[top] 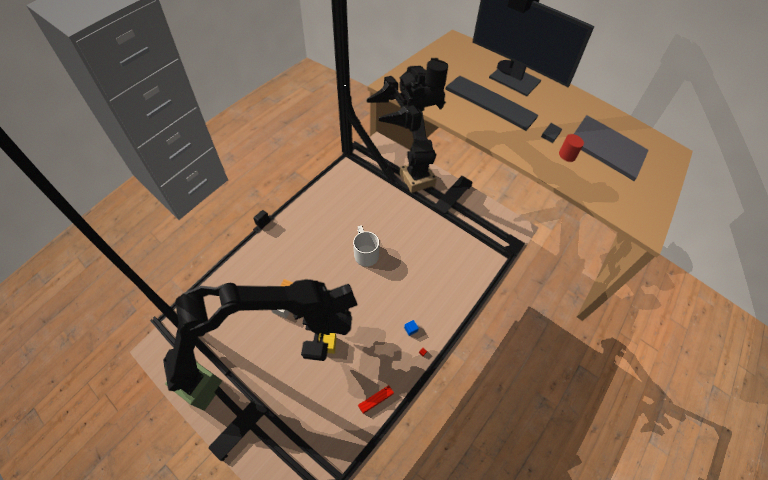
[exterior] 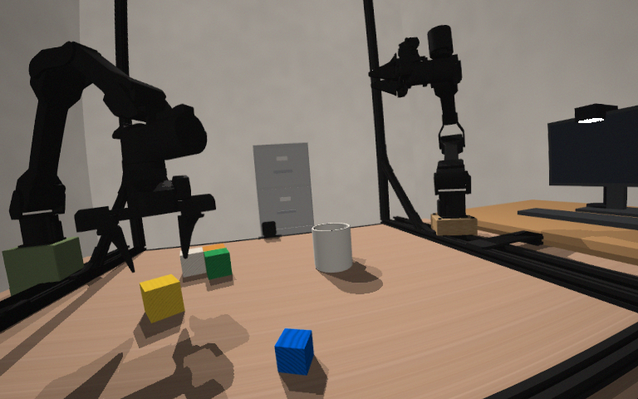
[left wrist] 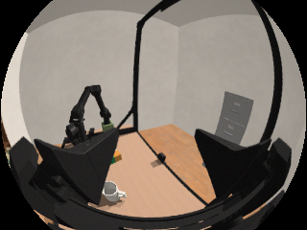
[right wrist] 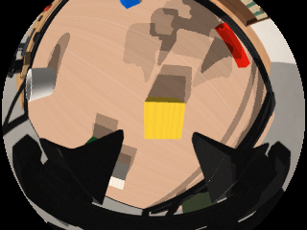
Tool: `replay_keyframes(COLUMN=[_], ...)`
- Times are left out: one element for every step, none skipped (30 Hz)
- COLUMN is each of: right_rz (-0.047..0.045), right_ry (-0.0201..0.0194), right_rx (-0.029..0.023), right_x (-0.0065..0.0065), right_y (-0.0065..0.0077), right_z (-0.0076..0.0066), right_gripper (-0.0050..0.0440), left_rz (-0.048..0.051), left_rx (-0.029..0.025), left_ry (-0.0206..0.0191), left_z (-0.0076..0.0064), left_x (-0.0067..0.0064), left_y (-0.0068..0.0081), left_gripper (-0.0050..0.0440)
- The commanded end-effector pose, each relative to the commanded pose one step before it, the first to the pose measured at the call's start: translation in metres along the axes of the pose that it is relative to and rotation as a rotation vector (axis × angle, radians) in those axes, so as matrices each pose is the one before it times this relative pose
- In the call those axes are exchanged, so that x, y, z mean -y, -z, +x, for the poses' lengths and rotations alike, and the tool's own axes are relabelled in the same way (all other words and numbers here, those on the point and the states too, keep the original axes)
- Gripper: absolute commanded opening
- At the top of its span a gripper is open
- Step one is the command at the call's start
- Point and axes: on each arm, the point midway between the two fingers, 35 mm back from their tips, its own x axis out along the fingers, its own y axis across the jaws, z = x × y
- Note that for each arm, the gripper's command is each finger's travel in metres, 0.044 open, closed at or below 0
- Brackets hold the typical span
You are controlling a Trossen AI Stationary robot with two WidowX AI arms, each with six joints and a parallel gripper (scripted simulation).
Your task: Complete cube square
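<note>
Seemingly square-on: yellow cube [top: 330, 342] [exterior: 162, 299] [right wrist: 164, 119], right gripper [top: 328, 335] [exterior: 159, 263] [right wrist: 157, 134]

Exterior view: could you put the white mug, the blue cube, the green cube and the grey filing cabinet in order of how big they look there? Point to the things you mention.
1. Grey filing cabinet [top: 141, 107] [exterior: 284, 180] [left wrist: 234, 117]
2. White mug [top: 367, 251] [exterior: 332, 249] [left wrist: 111, 193] [right wrist: 42, 83]
3. Blue cube [top: 411, 327] [exterior: 293, 352] [right wrist: 129, 3]
4. Green cube [exterior: 218, 264]

The blue cube stands nearer the camera.
</note>
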Motion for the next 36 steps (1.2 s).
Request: replay_keyframes(right_rz=[-0.02142, -0.00246, -0.00156, -0.00084, -0.00032, -0.00005, 0.0, 0.0, 0.0, 0.0, 0.0, 0.0, 0.0, 0.0, 0.0, 0.0, 0.0, 0.0, 0.0, 0.0, 0.0, 0.0, 0.0, 0.0, 0.0, 0.0, 0.0, 0.0, 0.0, 0.0, 0.0, 0.0, 0.0, 0.0, 0.0, 0.0], right_ry=[0.0133, 0.00302, 0.00189, 0.001, 0.00038, 0.00006, 0.0, 0.0, 0.0, 0.0, 0.0, 0.0, 0.0, 0.0, 0.0, 0.0, 0.0, 0.0, 0.0, 0.0, 0.0, 0.0, 0.0, 0.0, 0.0, 0.0, 0.0, 0.0, 0.0, 0.0, 0.0, 0.0, 0.0, 0.0, 0.0, 0.0], right_rx=[-0.01143, -0.00406, -0.00258, -0.00139, -0.00053, -0.00008, 0.0, 0.0, 0.0, 0.0, 0.0, 0.0, 0.0, 0.0, 0.0, 0.0, 0.0, 0.0, 0.0, 0.0, 0.0, 0.0, 0.0, 0.0, 0.0, 0.0, 0.0, 0.0, 0.0, 0.0, 0.0, 0.0, 0.0, 0.0, 0.0, 0.0], right_x=[0.00342, 0.00141, 0.00089, 0.00048, 0.00018, 0.00003, -0.00001, -0.00001, 0.0, -0.00001, -0.00003, -0.00005, -0.00005, -0.00005, 0.0, 0.0, -0.00005, -0.00004, -0.00004, -0.00004, -0.00003, -0.00003, -0.00003, -0.00002, -0.00002, -0.00002, -0.00001, -0.00001, -0.00001, 0.0, 0.0, 0.0, 0.0, 0.00001, 0.00001, 0.00001], right_y=[-0.00465, -0.00043, -0.00027, -0.00014, -0.00005, -0.00001, -0.00001, -0.00002, 0.0, -0.00002, -0.00006, -0.00009, -0.00011, -0.0001, 0.0, 0.0, -0.00009, -0.00009, -0.00008, -0.00007, -0.00007, -0.00006, -0.00005, -0.00005, -0.00004, -0.00003, -0.00002, -0.00002, -0.00001, 0.0, 0.0, 0.0, 0.0, 0.00001, 0.00002, 0.00002], right_z=[0.0026, 0.00091, 0.00058, 0.00031, 0.00012, 0.00002, 0.0011, 0.00276, 0.0011, 0.00027, 0.00082, 0.00137, 0.00165, 0.00165, 0.0, 0.0, 0.00165, 0.00165, 0.00165, 0.00165, 0.00165, 0.00165, 0.00165, 0.00165, 0.00165, 0.00166, 0.00166, 0.00166, 0.00166, 0.00166, 0.00166, 0.0, 0.0, 0.00166, 0.00166, 0.00166], right_gripper=[0.0364, 0.0364, 0.0364, 0.0364, 0.0364, 0.0364, 0.0364, 0.0364, 0.0364, 0.0364, 0.0364, 0.0364, 0.0364, 0.0364, 0.0364, 0.0364, 0.0364, 0.0364, 0.0364, 0.0364, 0.0364, 0.0364, 0.0364, 0.0364, 0.0364, 0.0364, 0.0364, 0.0364, 0.0364, 0.0364, 0.0364, 0.0364, 0.0364, 0.0364, 0.0364, 0.0364], left_rz=[0.01198, -0.00025, -0.00016, -0.00008, -0.00003, 0.0, 0.0, 0.0, 0.0, 0.0, 0.0, 0.0, 0.0, 0.0, 0.0, 0.0, 0.0, 0.0, 0.0, 0.0, 0.0, 0.0, 0.0, 0.0, 0.0, 0.0, 0.0, 0.0, 0.0, 0.0, 0.0, 0.0, 0.0, 0.0, 0.0, 0.0], left_rx=[0.00181, -0.00011, -0.00007, -0.00004, -0.00001, 0.0, 0.0, 0.0, 0.0, 0.0, 0.0, 0.0, 0.0, 0.0, 0.0, 0.0, 0.0, 0.0, 0.0, 0.0, 0.0, 0.0, 0.0, 0.0, 0.0, 0.0, 0.0, 0.0, 0.0, 0.0, 0.0, 0.0, 0.0, 0.0, 0.0, 0.0], left_ry=[0.00337, 0.00016, 0.0001, 0.00005, 0.00002, 0.0, 0.0, 0.0, 0.0, 0.0, 0.0, 0.0, 0.0, 0.0, 0.0, 0.0, 0.0, 0.0, 0.0, 0.0, 0.0, 0.0, 0.0, 0.0, 0.0, 0.0, 0.0, 0.0, 0.0, 0.0, 0.0, 0.0, 0.0, 0.0, 0.0, 0.0], left_z=[-0.00244, -0.00034, -0.00021, -0.00011, -0.00004, -0.00001, 0.0, 0.0, 0.0, 0.0, 0.0, 0.0, 0.0, 0.0, 0.0, 0.0, 0.0, 0.0, 0.0, 0.0, 0.0, 0.0, 0.0, 0.0, 0.0, 0.0, 0.0, 0.0, 0.0, 0.0, 0.0, 0.0, 0.0, 0.0, 0.0, 0.0], left_x=[0.00514, 0.00054, 0.00035, 0.00019, 0.00007, 0.00001, 0.0, 0.0, 0.0, 0.0, 0.0, 0.0, 0.0, 0.0, 0.0, 0.0, 0.0, 0.0, 0.0, 0.0, 0.0, 0.0, 0.0, 0.0, 0.0, 0.0, 0.0, 0.0, 0.0, 0.0, 0.0, 0.0, 0.0, 0.0, 0.0, 0.0], left_y=[-0.00285, -0.00008, -0.00005, -0.00003, -0.00001, 0.0, 0.0, 0.0, 0.0, 0.0, 0.0, 0.0, 0.0, 0.0, 0.0, 0.0, 0.0, 0.0, 0.0, 0.0, 0.0, 0.0, 0.0, 0.0, 0.0, 0.0, 0.0, 0.0, 0.0, 0.0, 0.0, 0.0, 0.0, 0.0, 0.0, 0.0], left_gripper=[0.04, 0.04, 0.04, 0.04, 0.04, 0.04, 0.04, 0.04, 0.04, 0.04, 0.04, 0.04, 0.04, 0.04, 0.04, 0.04, 0.04, 0.04, 0.04, 0.04, 0.04, 0.04, 0.04, 0.04, 0.04, 0.04, 0.04, 0.04, 0.04, 0.04, 0.04, 0.04, 0.04, 0.04, 0.04, 0.04])
